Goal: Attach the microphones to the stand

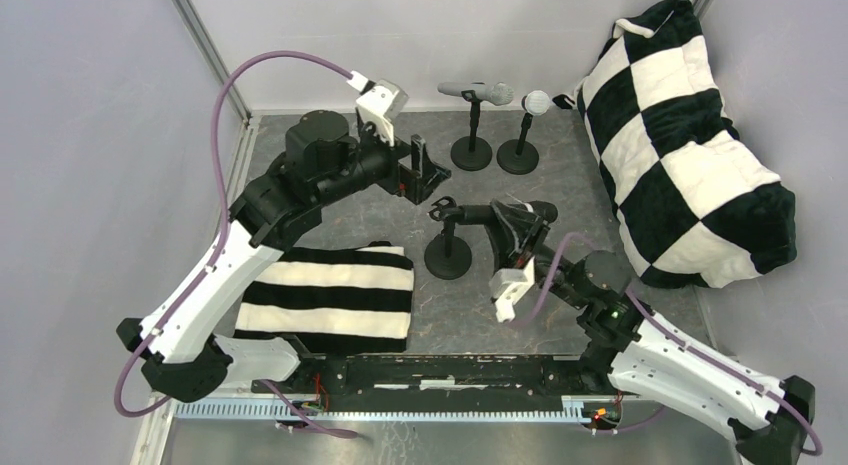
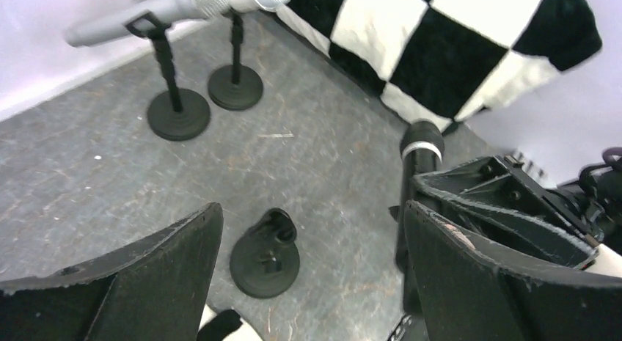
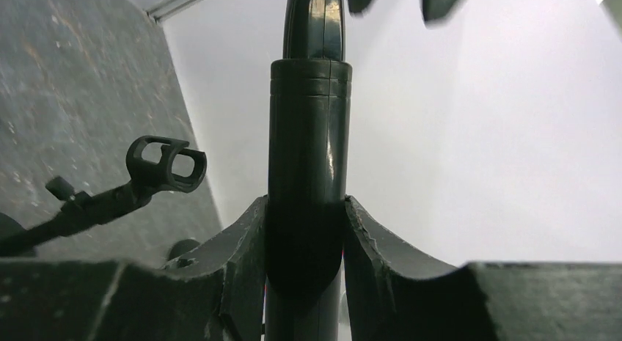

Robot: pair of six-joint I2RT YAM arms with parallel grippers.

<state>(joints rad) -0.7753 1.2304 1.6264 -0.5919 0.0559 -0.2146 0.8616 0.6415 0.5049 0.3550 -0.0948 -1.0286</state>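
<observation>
The grey table (image 1: 450,325) carries a big black-and-white checkered cushion (image 1: 690,155) at its 2 o'clock corner. A striped black-and-white cloth (image 1: 330,300) lies flat at 8 o'clock.

The left gripper (image 1: 428,170) hangs above the table at about 11 o'clock of the centre. Its jaws are spread wide with nothing between them, and the left wrist view shows the floor and a round black stand beyond the gap (image 2: 312,216).

The right gripper (image 1: 515,230) is just to the 3 o'clock side of centre, clamped on the black microphone (image 1: 480,215). This is a slim, glossy dark barrel with a stepped collar (image 3: 306,136) and a thin silver ring below its dark head (image 2: 422,147). It lies roughly level, with its head toward 3 o'clock.

At 9 o'clock of that microphone stands the near stand (image 1: 448,257), a round black base with a short post. Its clip (image 3: 165,161) is empty and sits just beside the barrel's tail end.

At 12 o'clock two more stands stand side by side. The left stand (image 1: 471,153) holds the silver-grey microphone (image 1: 478,91) level in its clip, with the mesh head toward 3 o'clock. The right stand (image 1: 518,157) carries a second microphone (image 1: 536,103), of which mainly the rounded mesh head shows.
</observation>
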